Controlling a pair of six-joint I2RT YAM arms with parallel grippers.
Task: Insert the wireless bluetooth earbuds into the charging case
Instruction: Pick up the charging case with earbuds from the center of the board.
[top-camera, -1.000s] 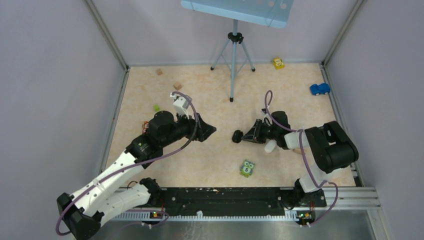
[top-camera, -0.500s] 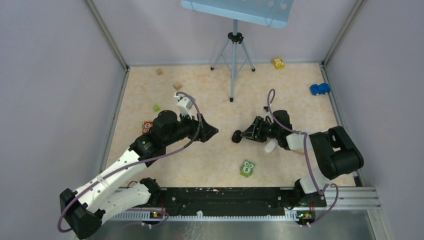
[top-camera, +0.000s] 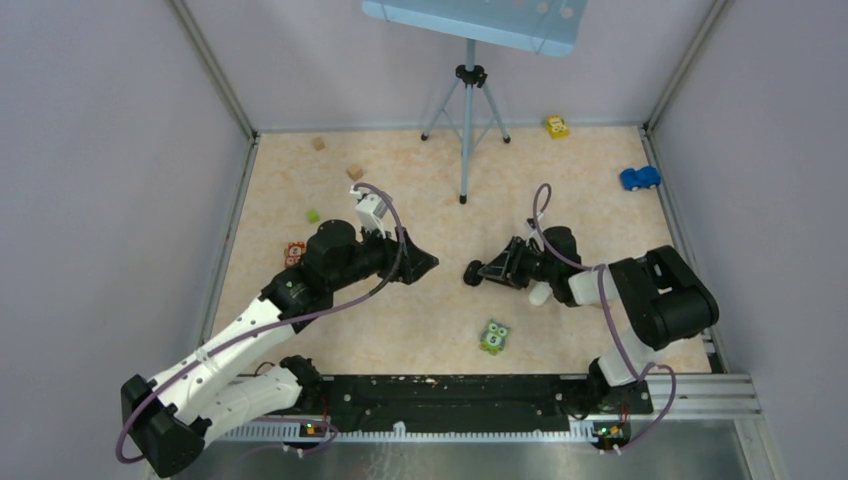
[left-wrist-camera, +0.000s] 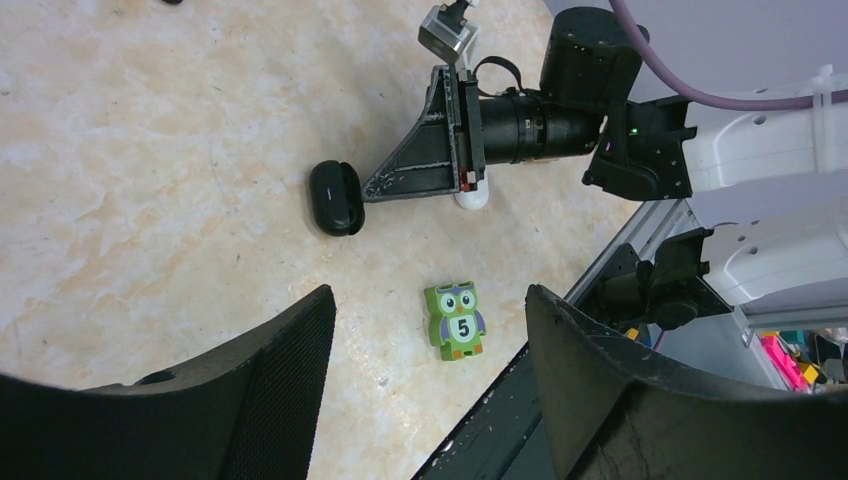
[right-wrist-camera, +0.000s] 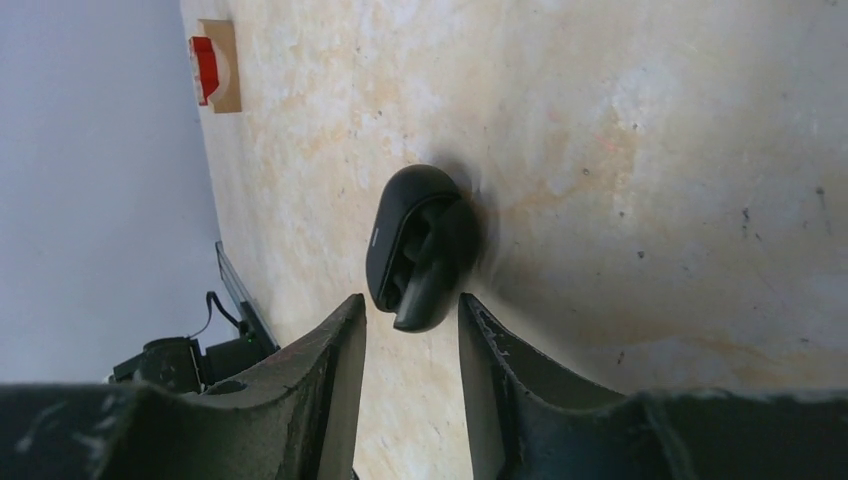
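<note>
A black charging case (right-wrist-camera: 415, 245) lies on the tabletop with its lid ajar; its inside is dark, and no earbuds can be told apart in it. My right gripper (right-wrist-camera: 408, 308) is open, with the case's near end just at its fingertips and a gap on either side. From above, the black case (top-camera: 474, 272) sits right at the tip of the right gripper (top-camera: 488, 272). A white case (top-camera: 540, 293) lies half hidden under the right wrist. My left gripper (top-camera: 428, 264) hovers a little to the left of the black case (left-wrist-camera: 335, 197), open and empty.
A green owl block (top-camera: 494, 337) lies near the front. A tripod (top-camera: 467, 130) stands at the back centre. There are a yellow car (top-camera: 557, 126), a blue car (top-camera: 640, 178), two wooden cubes (top-camera: 355, 172), a small green cube (top-camera: 313, 215) and a red-and-tan block (top-camera: 294, 252).
The right gripper's jaws have spread apart next to the black case, which stays on the table. The left arm has shifted slightly towards the centre.
</note>
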